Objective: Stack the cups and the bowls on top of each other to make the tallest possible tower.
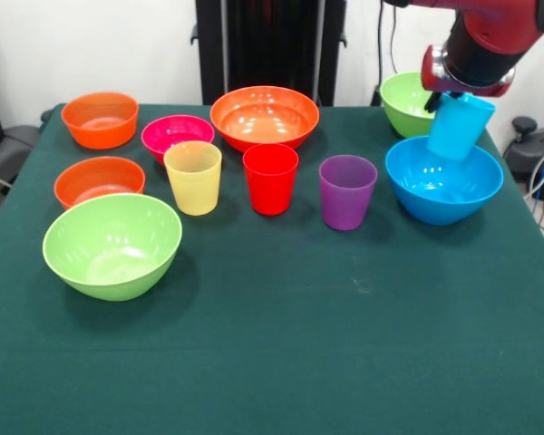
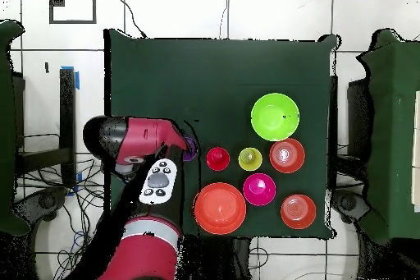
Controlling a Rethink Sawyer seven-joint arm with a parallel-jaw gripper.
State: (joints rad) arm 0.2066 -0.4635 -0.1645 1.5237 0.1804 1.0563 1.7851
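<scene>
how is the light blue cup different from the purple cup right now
The light blue plastic tumbler hangs tilted in the robot's gripper, lifted over the large blue bowl; the purple plastic tumbler stands upright on the green table. The blue one is held; the purple one stands free, with nothing touching it. Both are plain, handleless cups of similar shape.

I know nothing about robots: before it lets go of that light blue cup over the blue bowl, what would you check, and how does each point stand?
1. Light blue cup held in the pincer: ok.
2. Cup above the blue bowl: ok.
3. Cup upright: not ok, tilted.
4. Blue bowl empty: ok.
5. Purple cup clear of the bowl: ok, apart.
6. Cup touching the bowl: cannot tell.
</scene>
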